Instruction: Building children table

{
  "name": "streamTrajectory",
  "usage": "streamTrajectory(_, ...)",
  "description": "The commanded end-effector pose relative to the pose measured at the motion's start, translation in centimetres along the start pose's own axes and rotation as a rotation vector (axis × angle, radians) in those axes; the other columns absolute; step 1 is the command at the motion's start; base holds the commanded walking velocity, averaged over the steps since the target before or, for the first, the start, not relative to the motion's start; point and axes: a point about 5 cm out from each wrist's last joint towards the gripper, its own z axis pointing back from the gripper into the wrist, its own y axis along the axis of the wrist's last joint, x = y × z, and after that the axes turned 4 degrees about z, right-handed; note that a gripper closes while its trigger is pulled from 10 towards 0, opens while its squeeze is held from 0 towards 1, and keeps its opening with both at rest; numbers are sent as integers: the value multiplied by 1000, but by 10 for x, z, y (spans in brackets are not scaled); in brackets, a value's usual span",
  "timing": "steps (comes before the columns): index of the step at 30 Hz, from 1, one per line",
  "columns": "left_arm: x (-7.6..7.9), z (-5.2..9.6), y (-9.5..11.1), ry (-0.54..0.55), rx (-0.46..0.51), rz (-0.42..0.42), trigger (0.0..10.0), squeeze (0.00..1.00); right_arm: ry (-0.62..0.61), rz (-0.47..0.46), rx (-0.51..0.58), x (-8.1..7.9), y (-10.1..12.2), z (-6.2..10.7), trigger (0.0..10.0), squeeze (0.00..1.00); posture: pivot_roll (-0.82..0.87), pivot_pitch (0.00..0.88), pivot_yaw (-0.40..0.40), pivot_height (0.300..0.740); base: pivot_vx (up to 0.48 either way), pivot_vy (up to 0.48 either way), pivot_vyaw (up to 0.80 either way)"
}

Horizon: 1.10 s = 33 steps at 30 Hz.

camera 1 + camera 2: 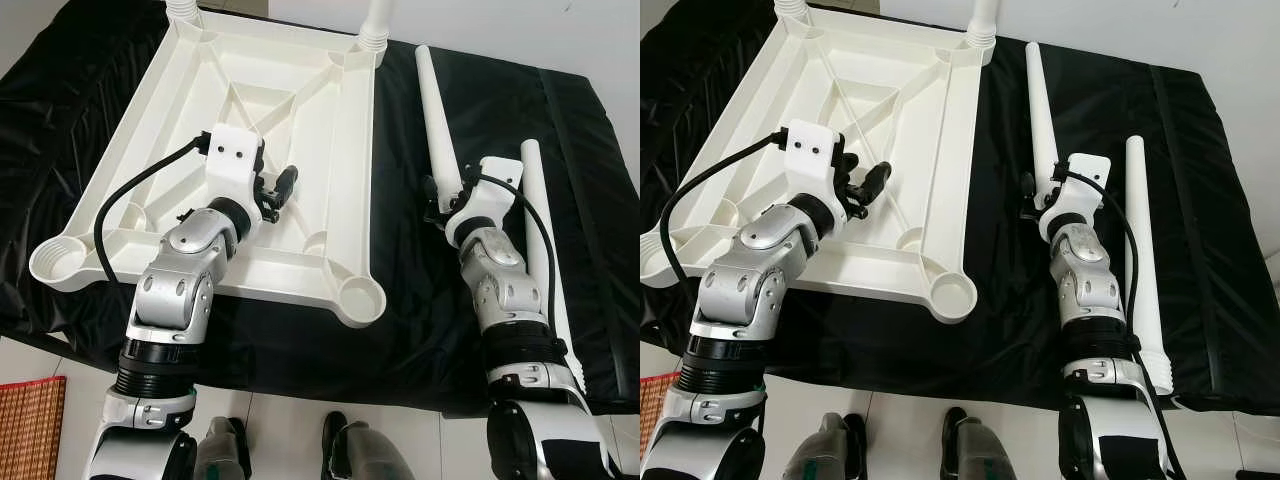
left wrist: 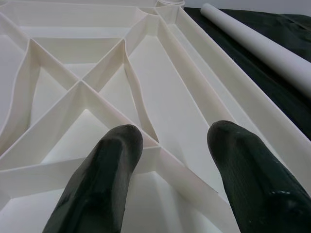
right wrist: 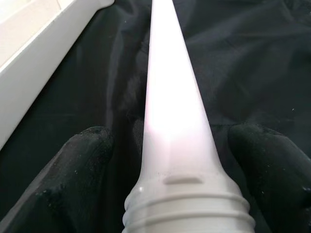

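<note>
A white plastic table top (image 1: 365, 150) lies upside down on a black cloth, ribs facing up. Two white legs (image 1: 375, 25) stand in its far corners. The near corner sockets (image 1: 362, 295) are hollow. My left gripper (image 1: 280, 190) hovers open over the crossing ribs (image 2: 80, 85) near the top's middle. A loose tapered leg (image 1: 435, 110) lies on the cloth right of the top. My right gripper (image 3: 177, 145) is open and straddles its wide threaded end (image 3: 187, 204), with a gap on both sides. A second loose leg (image 1: 540, 230) lies further right.
The black cloth (image 1: 590, 140) covers the whole work surface and drapes over its front edge. Below that edge are a pale tiled floor, my feet (image 1: 350, 450) and a red woven mat (image 1: 30, 425) at the lower left.
</note>
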Motion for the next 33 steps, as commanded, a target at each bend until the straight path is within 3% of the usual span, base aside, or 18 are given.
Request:
streamTrajectory(1, 3, 2, -2, -18, -10, 11, 10000, 0, -8, 2, -53, 3, -14, 4, 10000, 0, 75, 278, -48, 740, 0, 0, 0)
streamTrajectory(11, 5, 1, -1, -25, -11, 6, 10000, 0, -1, -25, -74, 4, -19, 5, 10000, 0, 73, 263, -53, 740, 0, 0, 0)
streamTrajectory(12, 5, 2, -1, -30, -10, 2, 10000, 0, 0, -36, -83, 4, -21, 6, 2745, 0, 73, 256, -56, 740, 0, 0, 0)
streamTrajectory(14, 6, 2, -1, -34, -10, -1, 10000, 0, 0, -44, -91, 4, -22, 6, 2745, 0, 73, 256, -56, 740, 0, 0, 0)
streamTrajectory(15, 6, 2, -1, -37, -10, -1, 10000, 0, -6, -47, -98, 5, -25, 7, 0, 0, 76, 250, -58, 740, 0, 0, 0)
streamTrajectory(24, 6, 1, 0, -41, -5, 1, 10000, 0, -44, -108, -109, 10, -27, 8, 0, 0, 78, 222, -62, 740, 0, 0, 0)
streamTrajectory(25, 7, 1, 0, -51, -3, 11, 10000, 0, -67, -116, -61, 11, -22, 9, 0, 0, 80, 215, -64, 740, 0, 0, 0)
streamTrajectory(26, 7, 1, 1, -62, 1, 21, 10000, 0, -76, -122, -9, 11, -17, 10, 10000, 0, 80, 215, -64, 740, 0, 0, 0)
streamTrajectory(27, 7, 0, 2, -78, 6, 40, 10000, 0, -97, -133, 82, 11, -9, 14, 10000, 0, 77, 201, -64, 740, 0, 0, 0)
streamTrajectory(28, 7, 0, 2, -78, 6, 40, 10000, 0, -97, -133, 82, 11, -9, 14, 10000, 0, 77, 201, -64, 740, 0, 0, 0)
streamTrajectory(29, 5, 0, 3, -90, 9, 49, 10000, 0, -113, -114, 159, 11, -1, 18, 10000, 0, 77, 201, -64, 740, 0, 0, 0)
streamTrajectory(33, 4, 0, 2, -103, 2, 36, 10000, 0, -100, -108, 192, 8, 0, 22, 10000, 0, 74, 190, -65, 740, 0, 0, 0)
